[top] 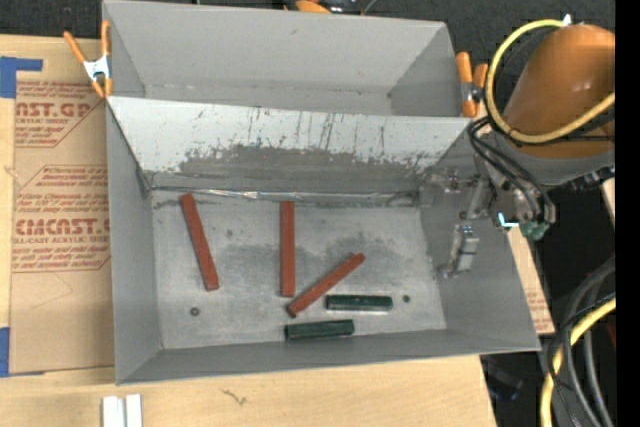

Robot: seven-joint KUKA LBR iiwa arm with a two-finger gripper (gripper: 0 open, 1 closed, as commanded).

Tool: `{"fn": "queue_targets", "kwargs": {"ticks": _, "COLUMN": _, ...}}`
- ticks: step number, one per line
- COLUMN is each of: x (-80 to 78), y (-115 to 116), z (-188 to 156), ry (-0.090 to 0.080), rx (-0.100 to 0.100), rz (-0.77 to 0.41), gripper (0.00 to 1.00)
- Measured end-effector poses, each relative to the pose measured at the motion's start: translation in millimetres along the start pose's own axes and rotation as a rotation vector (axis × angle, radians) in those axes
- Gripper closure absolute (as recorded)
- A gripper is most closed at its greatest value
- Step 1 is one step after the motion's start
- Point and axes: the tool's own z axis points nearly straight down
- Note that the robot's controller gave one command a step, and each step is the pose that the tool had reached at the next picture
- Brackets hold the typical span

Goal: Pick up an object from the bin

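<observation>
**A:** What lies nearest the front edge of the bin (130, 265)?

**B:** The front green stick (320, 329), flat along that edge, about the middle. Just behind it and a little to the right, the second green stick (360, 302) lies the same way.

**A:** And the red ones?

**B:** The slanted red stick (327, 284) starts close to the front green stick's left end and runs back to the right. The middle red stick (287, 249) lies front to back, its near end right by the slanted one. The left red stick (198, 242) lies well apart, towards the left wall.

**A:** Where is the gripper (461, 260)?

**B:** By the right wall, over bare floor and apart from every stick. The second green stick is nearest, with bare floor between them. Whether it is open or closed, I cannot tell.
</observation>
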Motion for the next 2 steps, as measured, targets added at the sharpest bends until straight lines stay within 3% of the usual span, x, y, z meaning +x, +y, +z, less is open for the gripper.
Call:
{"fn": "queue_targets", "kwargs": {"ticks": 1, "x": -12.6, "y": 42, "z": 164, "ry": -0.001, "rx": 0.0, "rz": -0.062, "gripper": 0.0}}
{"fn": "queue_targets", "kwargs": {"ticks": 2, "x": 30.5, "y": 111, "z": 160, "ry": -0.006, "rx": -0.001, "rz": -0.166, "gripper": 0.0}}
